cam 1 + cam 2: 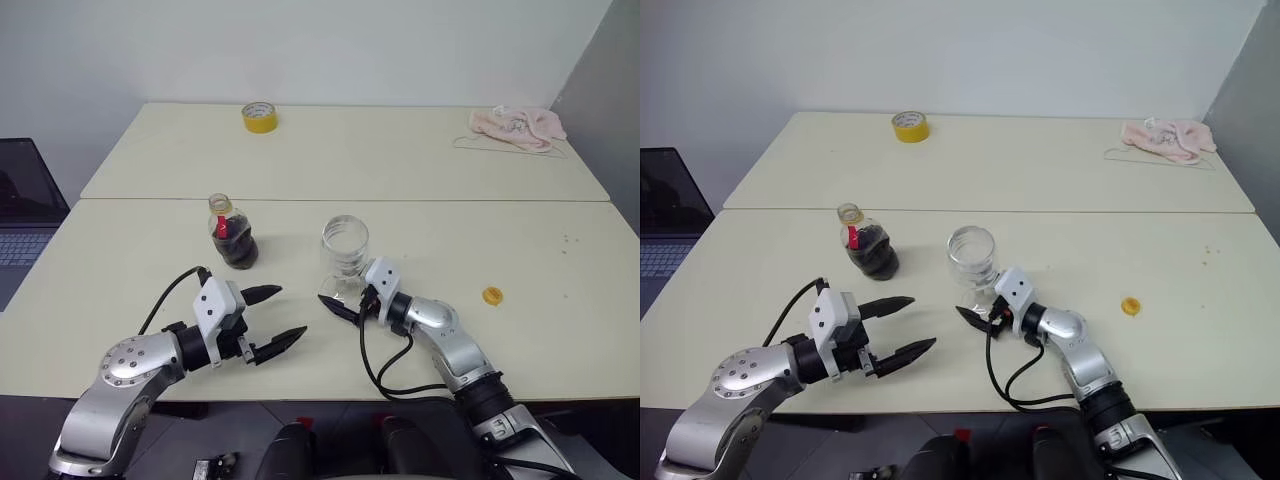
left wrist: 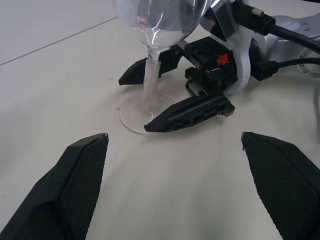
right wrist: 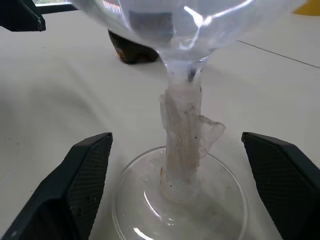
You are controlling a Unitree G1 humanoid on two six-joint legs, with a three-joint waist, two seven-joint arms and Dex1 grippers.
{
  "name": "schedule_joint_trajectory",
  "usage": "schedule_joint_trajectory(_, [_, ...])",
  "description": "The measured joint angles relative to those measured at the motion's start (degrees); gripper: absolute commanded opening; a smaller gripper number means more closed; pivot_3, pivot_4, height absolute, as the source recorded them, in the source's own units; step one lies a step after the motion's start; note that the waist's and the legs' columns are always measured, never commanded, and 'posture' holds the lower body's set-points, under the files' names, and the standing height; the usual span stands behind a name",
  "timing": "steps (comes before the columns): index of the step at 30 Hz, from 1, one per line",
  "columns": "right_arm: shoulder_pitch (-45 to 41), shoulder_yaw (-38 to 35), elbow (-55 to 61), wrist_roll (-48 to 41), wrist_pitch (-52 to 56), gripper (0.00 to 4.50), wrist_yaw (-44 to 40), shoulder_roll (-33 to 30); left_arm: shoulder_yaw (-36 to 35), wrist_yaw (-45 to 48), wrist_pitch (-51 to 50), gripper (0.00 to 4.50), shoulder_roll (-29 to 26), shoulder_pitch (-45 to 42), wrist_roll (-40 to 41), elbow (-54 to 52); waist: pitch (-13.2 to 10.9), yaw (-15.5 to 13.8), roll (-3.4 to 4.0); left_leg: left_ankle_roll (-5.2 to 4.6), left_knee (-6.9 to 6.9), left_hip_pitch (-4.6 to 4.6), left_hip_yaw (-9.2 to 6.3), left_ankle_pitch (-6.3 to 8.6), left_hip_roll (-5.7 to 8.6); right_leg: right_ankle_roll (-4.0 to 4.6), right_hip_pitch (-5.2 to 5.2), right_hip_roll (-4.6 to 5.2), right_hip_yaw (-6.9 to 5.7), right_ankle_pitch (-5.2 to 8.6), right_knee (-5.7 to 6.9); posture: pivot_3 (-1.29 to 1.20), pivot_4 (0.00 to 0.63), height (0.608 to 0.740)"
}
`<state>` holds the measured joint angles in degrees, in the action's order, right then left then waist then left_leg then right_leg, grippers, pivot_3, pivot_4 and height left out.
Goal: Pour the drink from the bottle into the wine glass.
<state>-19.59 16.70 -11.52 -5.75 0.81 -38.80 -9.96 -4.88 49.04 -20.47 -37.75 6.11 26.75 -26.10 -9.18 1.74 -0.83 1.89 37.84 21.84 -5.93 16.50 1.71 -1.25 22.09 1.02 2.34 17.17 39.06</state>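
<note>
Reaching in low over the table (image 1: 560, 290), the right arm lies nearly level, its forearm angled forward and toward the robot's left, so that the right gripper (image 1: 338, 304) ends at the foot of the wine glass (image 1: 345, 250). Its 2 black fingers stand apart, 1 on each side of the stem, and neither presses the stem in the right wrist view; whether a tip brushes the round foot cannot be told. The stem carries a wrapping of clear, crumpled tape or film. The glass stands upright on the near half of the table, its bowl looking empty.

The left arm bends at the elbow beside it, forearm pointing forward and toward the robot's right, tipped slightly down. The left gripper (image 1: 275, 318) hovers just over the table with its 2 fingers spread wide and nothing between them, aimed at the glass and the other gripper.

The bottle (image 1: 232, 236) stands upright farther back, left of the glass and well apart from it, beyond the left gripper. It has no cap on, and the drink (image 1: 238, 250) fills its lower body, dark brown.

A small yellow cap (image 1: 492, 295) lies on the table to the right of the right arm. On the far half sit a yellow tape roll (image 1: 259, 117) and a pink cloth (image 1: 518, 127).
</note>
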Motion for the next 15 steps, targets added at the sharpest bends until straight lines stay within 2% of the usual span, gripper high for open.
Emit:
schedule_joint_trajectory(8, [5.96,-1.29,10.82,-1.36,5.74,4.46,-1.33,-4.93,0.22,-2.43,-0.50,4.50,1.20,-0.16,-0.50,0.01,0.00,-0.01,0.00,-0.01,-0.02,0.00,-0.01,0.01,-0.01,0.00,0.00,-0.01,0.00,0.00,0.01,0.00,0.150,0.740])
schedule_joint_trajectory(15, [14.03,-6.28,27.90,-7.88,15.18,4.46,-3.48,-13.50,0.28,-4.15,-1.54,4.50,2.73,1.18,-0.15,-0.52,0.00,-0.13,0.00,-0.02,-0.01,0.01,-0.06,0.01,-0.01,-0.01,-0.05,0.00,-0.04,0.01,-0.02,0.00,0.150,0.740])
